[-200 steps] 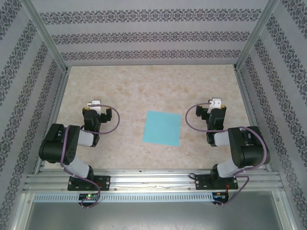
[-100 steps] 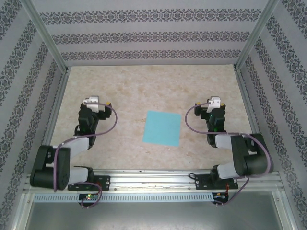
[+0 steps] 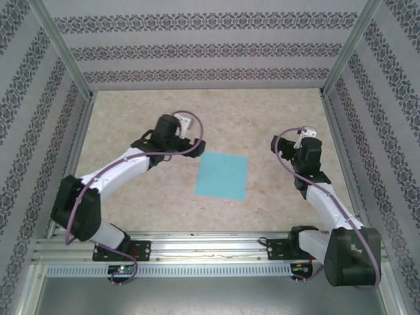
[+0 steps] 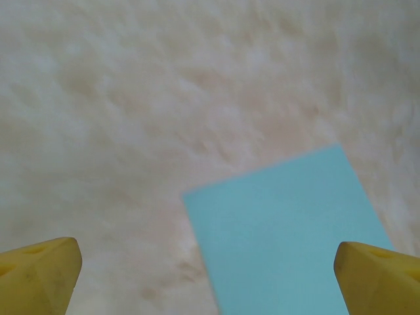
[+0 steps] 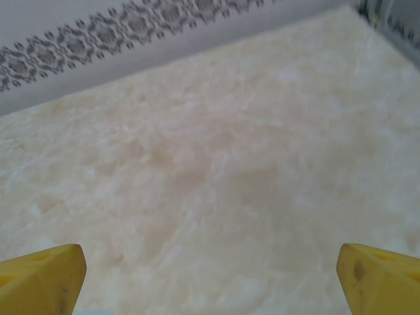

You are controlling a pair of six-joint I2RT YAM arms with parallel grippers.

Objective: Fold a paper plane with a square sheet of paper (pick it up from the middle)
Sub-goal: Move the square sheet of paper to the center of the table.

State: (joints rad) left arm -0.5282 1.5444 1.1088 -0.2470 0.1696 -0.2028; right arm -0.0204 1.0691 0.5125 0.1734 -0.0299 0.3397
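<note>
The left gripper [image 3: 186, 122] sits over the table [image 3: 216, 108] just beyond the far-left corner of the square sheet of paper [image 3: 222, 176]. Its yellow fingertips [image 4: 39, 275] are spread wide with nothing between them but that corner of the sheet [image 4: 295, 230] below. The sheet lies flat and unfolded at the middle of the table, slightly nearer the near edge. Being square, it has no long axis, and its sides are turned slightly off the table's edges. The right gripper [image 3: 304, 136] is near the right edge, well apart from the paper. Its fingertips [image 5: 377, 275] are likewise spread over bare tabletop.
</note>
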